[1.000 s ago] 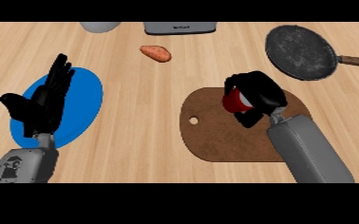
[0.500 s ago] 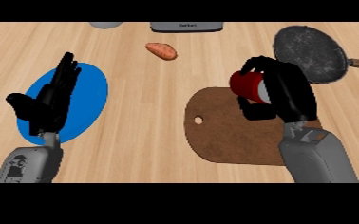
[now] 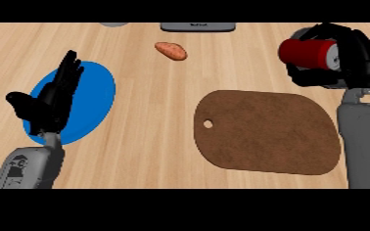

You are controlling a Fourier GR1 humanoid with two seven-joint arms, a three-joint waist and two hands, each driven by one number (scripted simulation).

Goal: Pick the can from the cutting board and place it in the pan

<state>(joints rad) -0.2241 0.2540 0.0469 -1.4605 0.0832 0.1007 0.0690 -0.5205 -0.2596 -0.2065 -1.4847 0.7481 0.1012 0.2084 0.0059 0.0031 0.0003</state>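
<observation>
Beyond the brown wooden cutting board (image 3: 269, 132), right hand (image 3: 339, 61) curled round red cylindrical can (image 3: 309, 53), lifted clear; pan hidden, so carry level, lower before uncurling; left hand (image 3: 47, 105) rests open.

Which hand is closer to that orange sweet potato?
Left, though not by much. The left hand rests over the blue plate beside the sweet potato; the right hand holds the can farther off.

Can (image 3: 309, 53) on its side in the right hand (image 3: 339, 58), beyond the board's (image 3: 267, 132) far right corner. Board lies below and left of that hand. Left hand (image 3: 47, 103) over the plate (image 3: 94, 93). Sweet potato (image 3: 171, 50) up and right of left hand.
</observation>
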